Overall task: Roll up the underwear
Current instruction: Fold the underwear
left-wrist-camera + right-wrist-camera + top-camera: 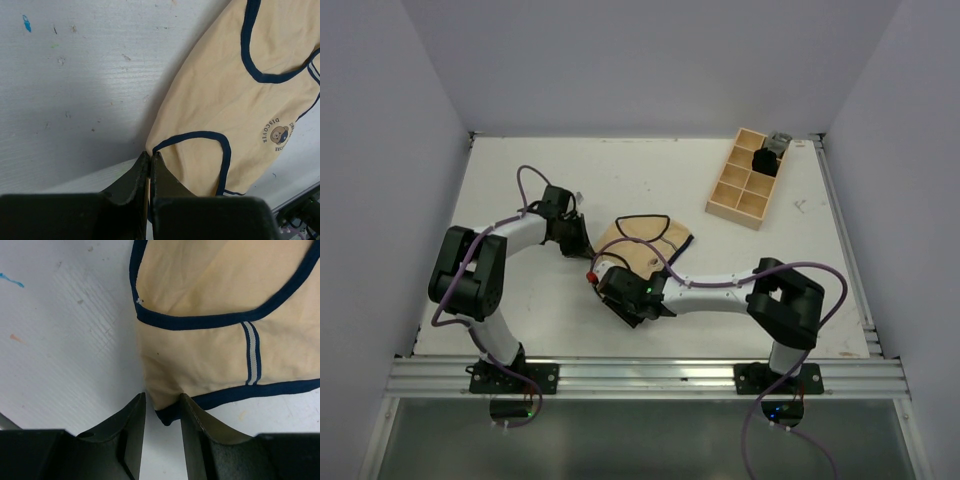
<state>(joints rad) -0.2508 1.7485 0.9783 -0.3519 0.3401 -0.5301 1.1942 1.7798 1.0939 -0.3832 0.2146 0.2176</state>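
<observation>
On scuffed white table (620, 175), underwear (638, 240) spread; pale walls (640, 60).

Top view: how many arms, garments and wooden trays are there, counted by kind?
Arms: 2
Underwear: 1
Tray: 1
Total: 4

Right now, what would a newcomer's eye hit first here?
The tan underwear with dark trim lies spread flat mid-table. The left gripper is shut on one trimmed corner; the right gripper stands open astride another corner. A wooden compartment tray sits at the far right of the table.
</observation>
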